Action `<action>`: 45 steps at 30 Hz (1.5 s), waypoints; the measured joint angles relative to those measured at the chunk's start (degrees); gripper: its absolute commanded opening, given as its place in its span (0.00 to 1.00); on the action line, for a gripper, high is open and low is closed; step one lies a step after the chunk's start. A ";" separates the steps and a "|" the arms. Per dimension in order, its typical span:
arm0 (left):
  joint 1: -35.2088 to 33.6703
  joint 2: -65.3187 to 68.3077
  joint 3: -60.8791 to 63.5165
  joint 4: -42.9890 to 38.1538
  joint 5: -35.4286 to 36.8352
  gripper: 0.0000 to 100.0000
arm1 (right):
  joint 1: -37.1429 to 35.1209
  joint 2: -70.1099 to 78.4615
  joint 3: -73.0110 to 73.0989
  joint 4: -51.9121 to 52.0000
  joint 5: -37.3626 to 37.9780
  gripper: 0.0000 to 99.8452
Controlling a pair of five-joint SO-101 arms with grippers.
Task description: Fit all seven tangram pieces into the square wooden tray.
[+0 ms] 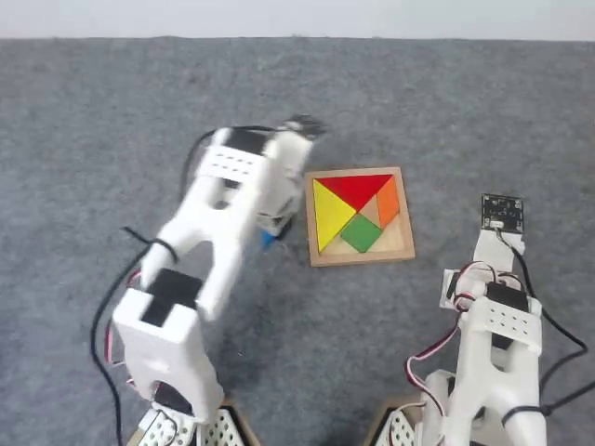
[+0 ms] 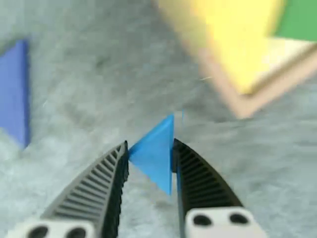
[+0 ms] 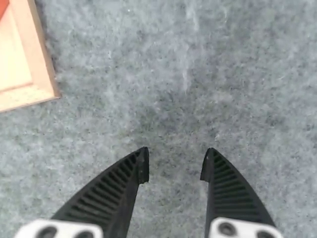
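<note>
Left wrist view: left jaws are pinching a small blue triangle (image 2: 154,154), just beside the wooden tray (image 2: 247,103). Right jaws are hanging open, empty, over the counter (image 3: 198,74). Risk: the triangle, held edgewise, could be pivoting and snagging the rim.

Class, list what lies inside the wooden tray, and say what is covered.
Inside the tray are a yellow triangle, a red triangle, an orange piece and a green square, with bare wood beside them. The floor beneath the pieces is covered.
</note>
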 measured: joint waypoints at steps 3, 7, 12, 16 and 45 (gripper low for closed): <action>6.33 0.62 -2.73 1.32 -1.41 0.05 | 0.00 0.00 0.00 0.00 0.00 0.18; 14.15 0.97 -3.43 1.49 -8.26 0.05 | 0.00 0.00 0.00 0.00 0.00 0.18; 16.00 0.97 -3.43 -1.85 -18.11 0.05 | 0.00 0.00 0.00 0.00 0.00 0.18; 16.53 0.97 -3.43 -4.13 -23.30 0.05 | -0.09 0.00 0.00 0.00 0.00 0.18; 17.85 9.41 -3.52 -12.57 -34.46 0.19 | 0.00 0.00 0.00 0.00 0.00 0.18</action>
